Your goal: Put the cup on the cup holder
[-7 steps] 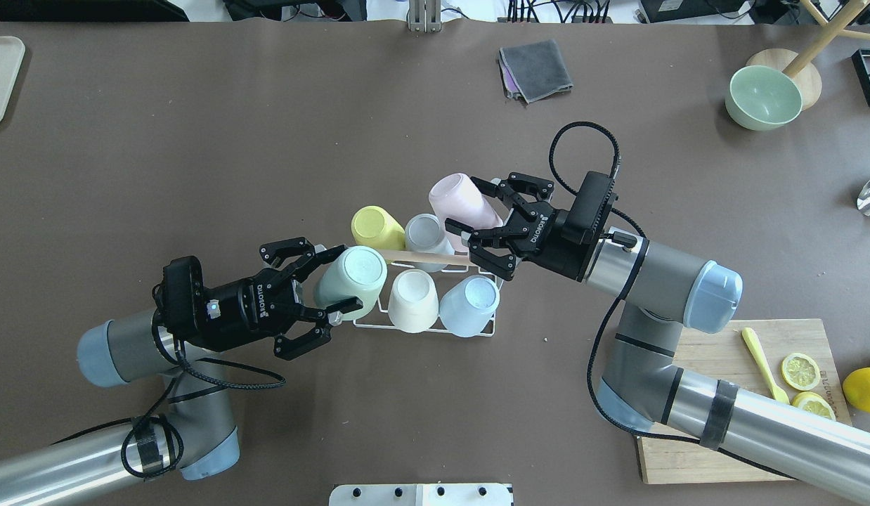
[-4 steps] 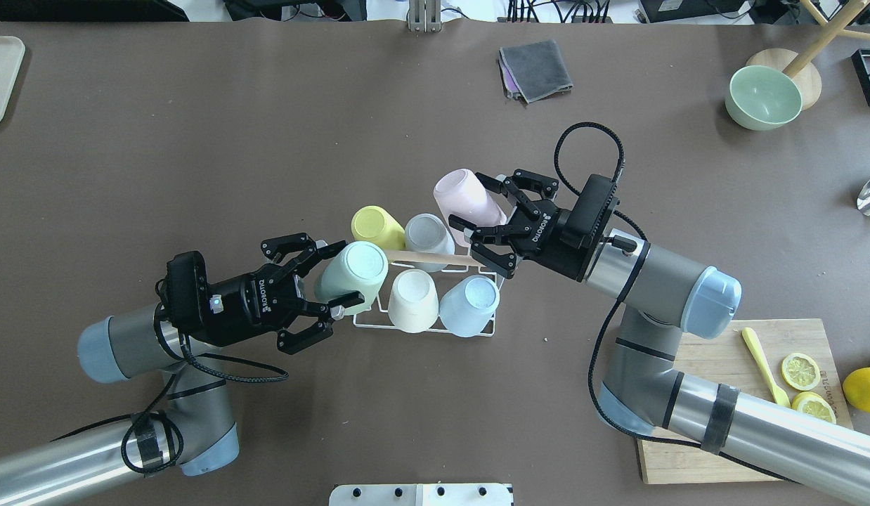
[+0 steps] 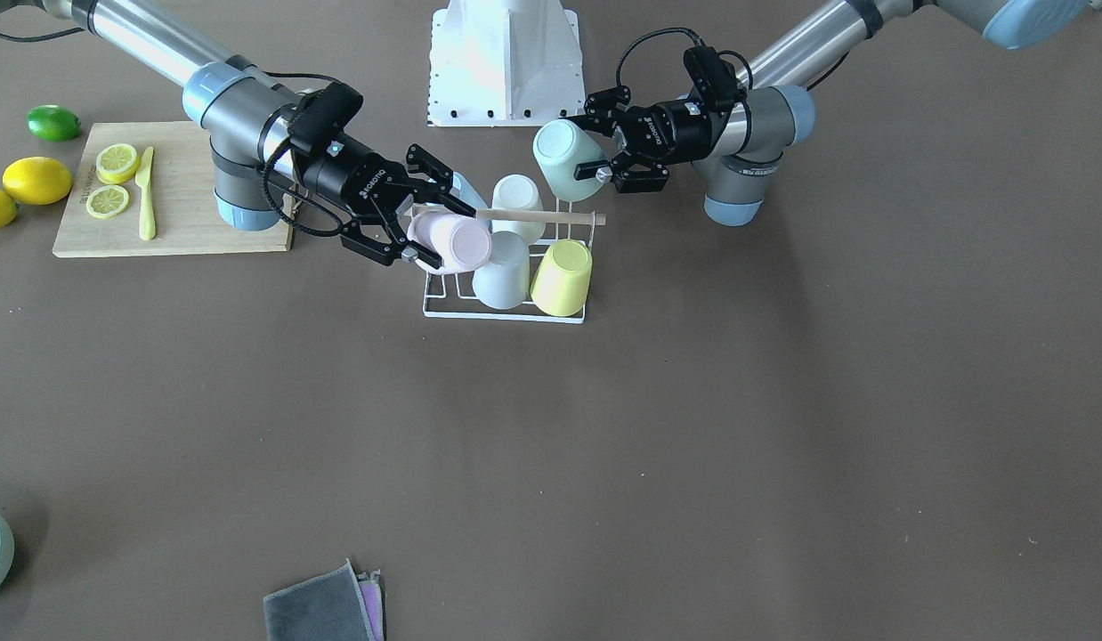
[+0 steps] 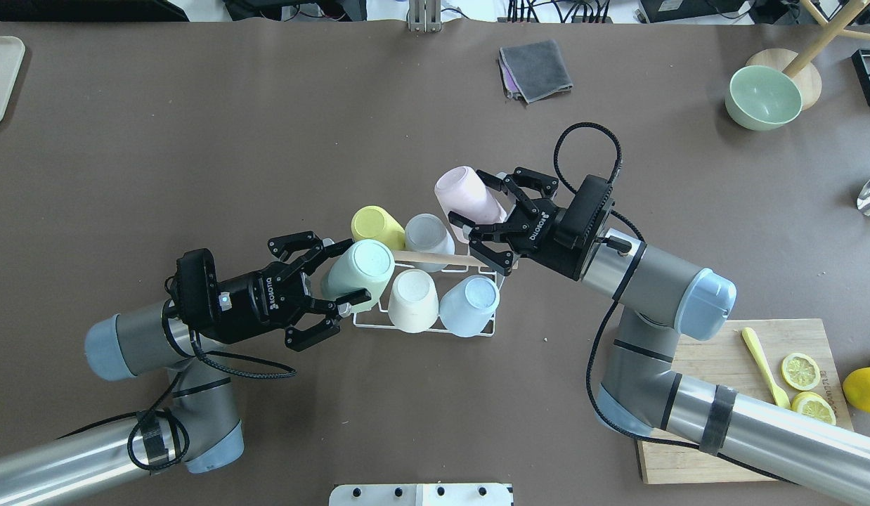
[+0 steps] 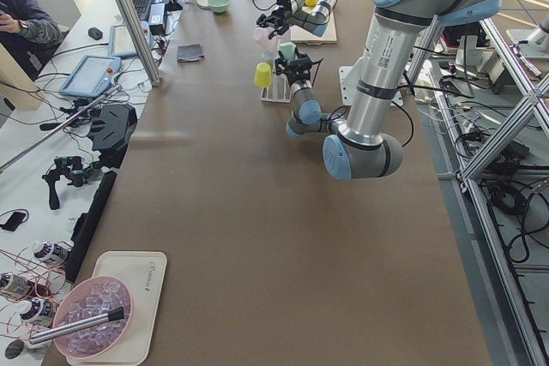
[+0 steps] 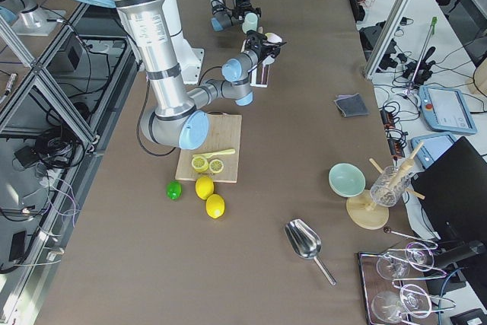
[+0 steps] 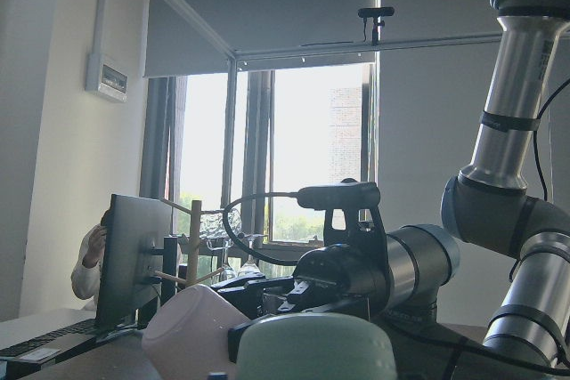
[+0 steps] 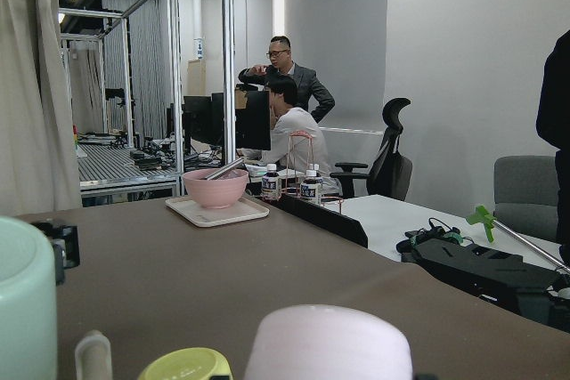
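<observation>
The mint cup [image 4: 361, 270] hangs tilted, bottom up, at the left end of the cup holder [image 4: 435, 258], clamped between the left fingers [image 4: 329, 304]. The pink cup [image 4: 463, 195] is clamped likewise by the right fingers [image 4: 485, 227] at the right end. I think the tilt aims each mouth at a free prong.

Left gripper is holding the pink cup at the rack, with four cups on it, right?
Not quite: the left gripper holds the mint green cup; the pink cup is in the right gripper, as the overhead view shows. The rest is right.
</observation>
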Controlling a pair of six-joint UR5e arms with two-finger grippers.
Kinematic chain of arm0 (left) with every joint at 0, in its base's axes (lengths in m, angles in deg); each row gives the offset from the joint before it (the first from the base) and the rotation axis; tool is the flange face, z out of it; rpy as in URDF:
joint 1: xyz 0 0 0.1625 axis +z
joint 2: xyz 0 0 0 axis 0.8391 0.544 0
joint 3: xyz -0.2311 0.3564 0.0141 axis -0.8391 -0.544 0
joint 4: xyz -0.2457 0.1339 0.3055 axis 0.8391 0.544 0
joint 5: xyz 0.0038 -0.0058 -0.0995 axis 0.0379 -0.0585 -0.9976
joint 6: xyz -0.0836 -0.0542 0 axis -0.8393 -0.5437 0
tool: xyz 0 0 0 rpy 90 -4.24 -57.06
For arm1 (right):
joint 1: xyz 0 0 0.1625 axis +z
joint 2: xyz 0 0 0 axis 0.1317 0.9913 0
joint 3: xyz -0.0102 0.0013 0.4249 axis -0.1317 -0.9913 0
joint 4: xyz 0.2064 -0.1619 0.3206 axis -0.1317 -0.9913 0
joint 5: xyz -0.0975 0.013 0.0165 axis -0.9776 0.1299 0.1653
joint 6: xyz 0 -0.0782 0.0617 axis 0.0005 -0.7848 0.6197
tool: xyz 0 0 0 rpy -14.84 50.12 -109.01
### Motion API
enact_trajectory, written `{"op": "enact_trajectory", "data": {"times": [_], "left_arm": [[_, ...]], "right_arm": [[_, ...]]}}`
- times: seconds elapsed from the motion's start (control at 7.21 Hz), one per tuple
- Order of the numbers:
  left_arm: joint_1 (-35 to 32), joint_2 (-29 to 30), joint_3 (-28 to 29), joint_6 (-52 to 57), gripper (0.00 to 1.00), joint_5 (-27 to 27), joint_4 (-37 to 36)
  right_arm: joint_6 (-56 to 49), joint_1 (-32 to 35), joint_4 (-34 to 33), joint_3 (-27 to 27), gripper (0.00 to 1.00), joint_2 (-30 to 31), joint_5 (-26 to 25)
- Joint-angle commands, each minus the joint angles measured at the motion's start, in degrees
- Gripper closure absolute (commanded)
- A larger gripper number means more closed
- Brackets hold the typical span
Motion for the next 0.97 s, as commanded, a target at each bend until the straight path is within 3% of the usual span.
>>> {"op": "enact_trajectory", "data": {"times": [0.0,0.28,0.42,0.69,0.83], "left_arm": [[0.3,0.3,0.6,-0.3,0.75,0.0,-0.1],[0.4,0.5,0.7,-0.3,0.75,0.0,-0.1],[0.4,0.5,0.7,-0.2,0.75,0.0,-0.1],[0.4,0.4,0.7,-0.1,0.7,0.0,-0.1],[0.4,0.4,0.7,-0.3,0.56,0.0,-0.1]], "right_arm": [[1.2,-0.1,-0.2,0.2,0.0,-0.2,-0.1],[1.4,0.9,-0.3,0.8,0.0,0.2,0.2],[2.3,1.6,-3.7,3.9,0.0,1.5,0.8],[7.2,7.8,-10.0,6.9,0.0,5.4,13.0],[9.7,12.5,-12.0,6.2,0.0,7.4,20.6]]}}
